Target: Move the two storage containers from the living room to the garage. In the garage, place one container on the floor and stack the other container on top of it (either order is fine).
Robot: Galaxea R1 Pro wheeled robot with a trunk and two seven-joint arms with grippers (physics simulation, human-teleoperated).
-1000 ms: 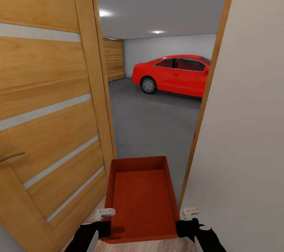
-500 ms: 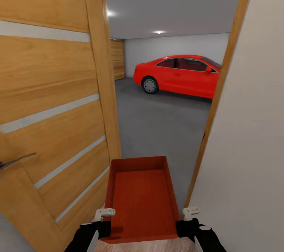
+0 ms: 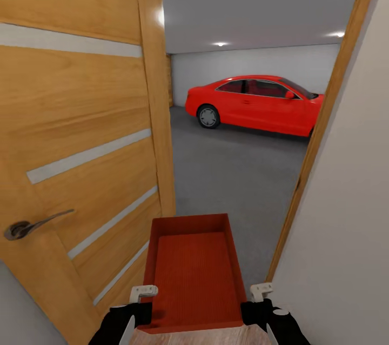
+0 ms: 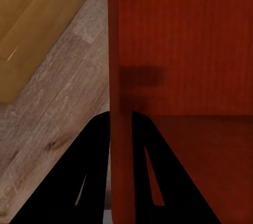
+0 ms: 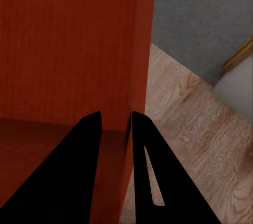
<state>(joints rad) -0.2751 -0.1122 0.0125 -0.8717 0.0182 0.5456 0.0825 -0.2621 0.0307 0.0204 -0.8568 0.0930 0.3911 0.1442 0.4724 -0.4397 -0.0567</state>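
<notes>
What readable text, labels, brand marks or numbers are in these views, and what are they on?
None readable.
The red bin held by the left gripper and the right gripper: plain walls and ribbed bottom, no label.
Wooden door: only pale stripes and a handle, no sign.
Red car: no badge or plate legible.

Wood-plank floor [image 4: 58, 92] underfoot, running up to the doorway threshold. Beyond it, grey concrete floor [image 3: 232, 172] of the garage. A red car [image 3: 254, 104] stands directly on the concrete, toward its far edge near the back wall.
</notes>
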